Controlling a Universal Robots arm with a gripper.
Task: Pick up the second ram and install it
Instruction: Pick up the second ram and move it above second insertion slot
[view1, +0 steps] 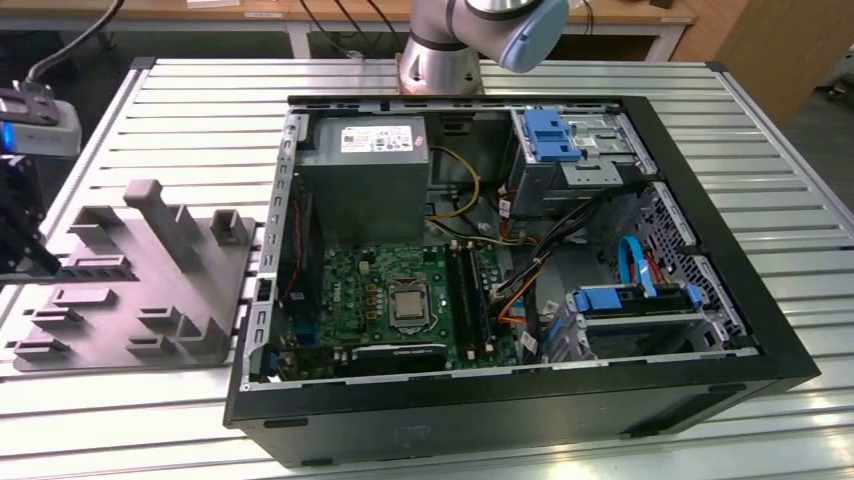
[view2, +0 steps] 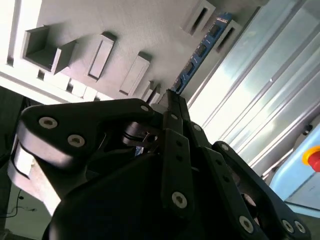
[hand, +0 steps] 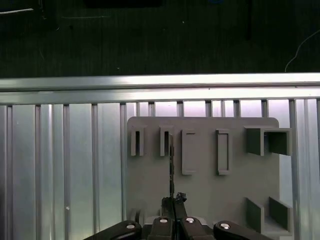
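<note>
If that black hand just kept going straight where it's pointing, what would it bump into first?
The hand seems closed on the second ram, which stands on edge. Straight beyond it lies the grey slotted holder, probably close, though depth is unclear.

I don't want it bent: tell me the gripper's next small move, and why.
Probably a straight lift. The gripper looks closed on the memory stick, whose far end sits by the grey holder's slots; a sideways pull could jam it.

You're in a robotics lab or workshop, ribbed aluminium table (view1: 200, 120), opened computer tower (view1: 534, 410) (side panel off), grey slotted fixture (view1: 147, 280), robot arm base (view1: 441, 60) behind.
</note>
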